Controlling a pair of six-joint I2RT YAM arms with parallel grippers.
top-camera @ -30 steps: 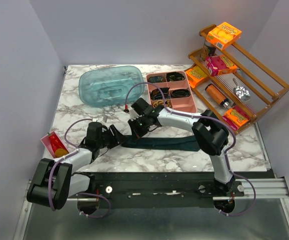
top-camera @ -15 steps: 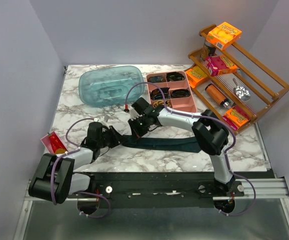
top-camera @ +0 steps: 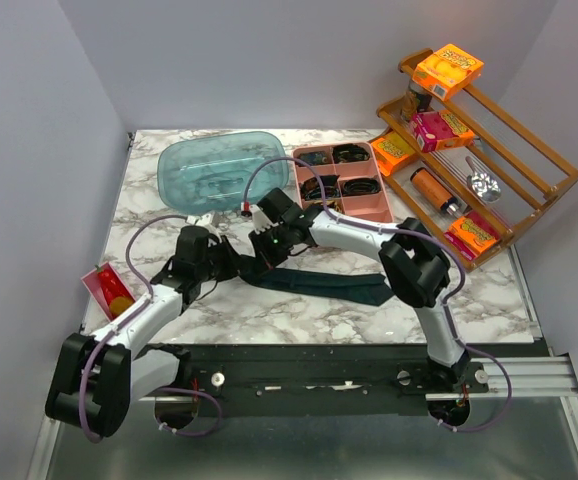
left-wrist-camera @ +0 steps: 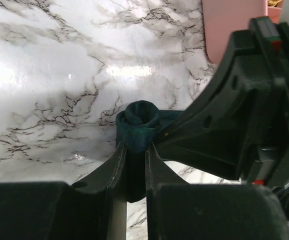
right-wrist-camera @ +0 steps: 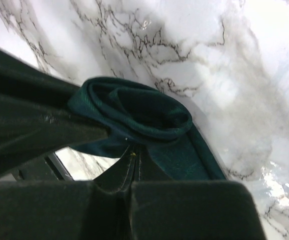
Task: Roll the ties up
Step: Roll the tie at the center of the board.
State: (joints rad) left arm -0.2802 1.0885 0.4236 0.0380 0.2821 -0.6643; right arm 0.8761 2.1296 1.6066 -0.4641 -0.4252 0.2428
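A dark teal-green tie (top-camera: 321, 282) lies as a long flat strip across the marble table, its left end rolled into a small coil. In the left wrist view the coil (left-wrist-camera: 137, 124) stands between my left fingers, and my left gripper (left-wrist-camera: 133, 152) is shut on it. My right gripper (right-wrist-camera: 134, 156) is shut on the tie fabric just below the coil (right-wrist-camera: 134, 107). In the top view the two grippers, left (top-camera: 235, 264) and right (top-camera: 262, 251), meet at the coil. Several dark coiled ties sit in the pink tray (top-camera: 381, 214).
A teal plastic tub (top-camera: 224, 170) stands behind the grippers. A wooden rack (top-camera: 529, 190) with orange and pink boxes is at the right. A red packet (top-camera: 109, 290) lies at the left edge. My right gripper's black body (left-wrist-camera: 244, 115) fills the left wrist view's right side.
Both grippers have risen slightly with the tie's rolled end. The left arm has stretched out further. The flat strip has been drawn left.
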